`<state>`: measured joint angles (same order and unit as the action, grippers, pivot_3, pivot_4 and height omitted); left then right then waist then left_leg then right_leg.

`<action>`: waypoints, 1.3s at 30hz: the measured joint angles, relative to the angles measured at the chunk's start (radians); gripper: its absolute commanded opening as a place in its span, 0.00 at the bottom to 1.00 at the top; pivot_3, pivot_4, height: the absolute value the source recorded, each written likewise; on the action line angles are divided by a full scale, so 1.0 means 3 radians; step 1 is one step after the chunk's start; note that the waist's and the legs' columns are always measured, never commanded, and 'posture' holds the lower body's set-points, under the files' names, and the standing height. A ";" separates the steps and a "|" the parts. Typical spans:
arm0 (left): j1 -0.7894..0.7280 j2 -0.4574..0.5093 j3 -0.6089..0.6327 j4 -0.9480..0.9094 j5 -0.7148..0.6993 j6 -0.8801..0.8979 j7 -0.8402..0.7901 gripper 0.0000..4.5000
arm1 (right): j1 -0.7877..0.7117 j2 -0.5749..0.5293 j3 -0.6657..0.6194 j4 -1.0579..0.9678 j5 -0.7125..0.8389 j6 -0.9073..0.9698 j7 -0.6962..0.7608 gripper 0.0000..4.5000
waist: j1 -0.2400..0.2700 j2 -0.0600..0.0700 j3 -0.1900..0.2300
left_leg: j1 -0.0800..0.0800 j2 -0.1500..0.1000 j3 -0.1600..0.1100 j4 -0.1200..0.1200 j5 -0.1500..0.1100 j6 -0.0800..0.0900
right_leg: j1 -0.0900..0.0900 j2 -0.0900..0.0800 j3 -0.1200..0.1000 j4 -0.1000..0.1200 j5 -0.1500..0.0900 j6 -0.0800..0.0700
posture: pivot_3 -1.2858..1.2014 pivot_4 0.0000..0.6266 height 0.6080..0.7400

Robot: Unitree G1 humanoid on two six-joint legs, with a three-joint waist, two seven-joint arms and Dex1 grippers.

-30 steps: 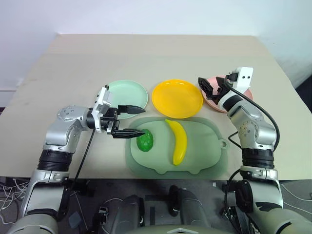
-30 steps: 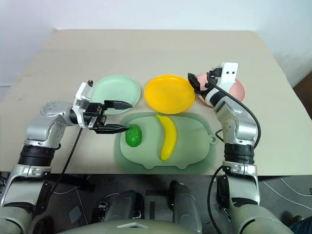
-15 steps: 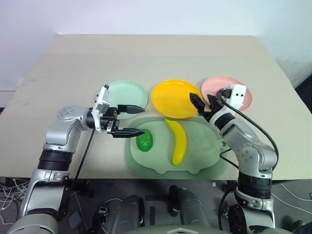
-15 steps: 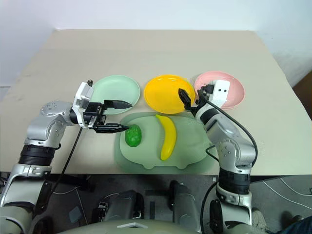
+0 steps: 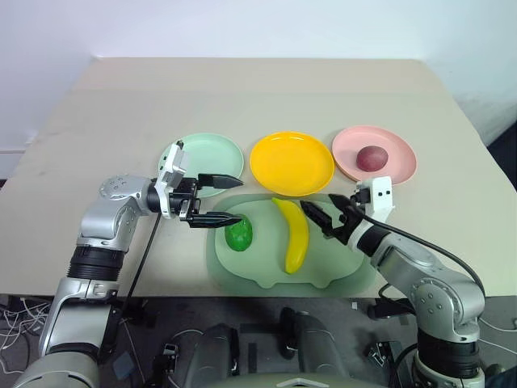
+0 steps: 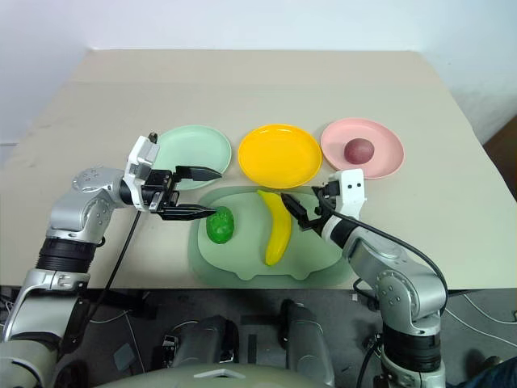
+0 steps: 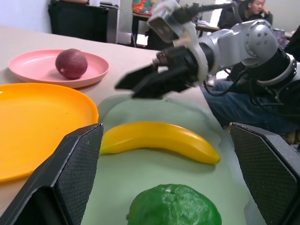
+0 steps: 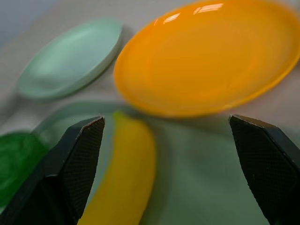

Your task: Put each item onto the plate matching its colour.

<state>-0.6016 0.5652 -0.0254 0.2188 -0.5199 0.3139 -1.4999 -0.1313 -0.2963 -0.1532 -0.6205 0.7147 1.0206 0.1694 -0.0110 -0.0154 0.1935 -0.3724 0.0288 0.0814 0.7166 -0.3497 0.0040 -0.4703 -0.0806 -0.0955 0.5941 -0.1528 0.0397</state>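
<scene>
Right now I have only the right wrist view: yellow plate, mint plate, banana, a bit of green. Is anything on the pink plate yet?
Observer: Yes. The dark red fruit lies on the pink plate.
Operator: And where is the other arm?
Observer: The left gripper is level, jaws open, pointing at the green oval, which sits on the tray beside the banana.
</scene>
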 measured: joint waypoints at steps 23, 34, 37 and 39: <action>-0.0005 0.0011 -0.0001 0.0017 0.0034 -0.0010 -0.0012 1.00 | -0.0317 -0.0035 0.0236 0.0021 0.0053 0.0897 -0.0381 0.99 | 0.0002 -0.0001 0.0000 | -0.0001 -0.0001 -0.0001 0.0000 0.0000 0.0000 | 0.0000 -0.0001 0.0000 -0.0002 0.0000 0.0000 | 0.52 0.24 1.00; -0.0004 0.0012 -0.0001 0.0014 0.0037 -0.0008 -0.0008 1.00 | -0.0489 -0.0066 0.0401 0.0062 -0.0122 0.1073 -0.0335 0.85 | 0.0001 -0.0002 -0.0001 | -0.0001 0.0000 -0.0002 0.0000 0.0000 0.0000 | 0.0000 0.0000 -0.0001 -0.0002 0.0000 0.0000 | 0.52 0.24 1.00; -0.0004 0.0024 0.0000 0.0008 0.0036 -0.0002 -0.0008 1.00 | -0.0493 -0.0094 0.0458 0.0072 -0.0155 0.1067 -0.0296 0.63 | 0.0002 -0.0002 -0.0001 | -0.0001 0.0000 -0.0002 0.0000 0.0000 0.0000 | 0.0000 -0.0001 0.0000 -0.0002 0.0000 0.0000 | 0.52 0.24 1.00; -0.0004 0.0033 0.0000 0.0007 0.0036 -0.0001 -0.0006 1.00 | -0.0507 -0.0094 0.0457 0.0106 -0.0189 0.1065 -0.0280 0.48 | 0.0002 -0.0002 -0.0001 | -0.0001 0.0000 -0.0002 0.0000 0.0000 0.0000 | 0.0000 -0.0001 -0.0001 -0.0002 0.0000 0.0000 | 0.52 0.24 1.00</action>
<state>-0.6027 0.5750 -0.0253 0.2209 -0.5091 0.3136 -1.5017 -0.2833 -0.3244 -0.0161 -0.5887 0.6581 1.3401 0.0855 -0.0105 -0.0161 0.1931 -0.3728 0.0287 0.0808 0.7167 -0.3498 0.0041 -0.4703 -0.0808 -0.0956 0.5935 -0.1527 0.0398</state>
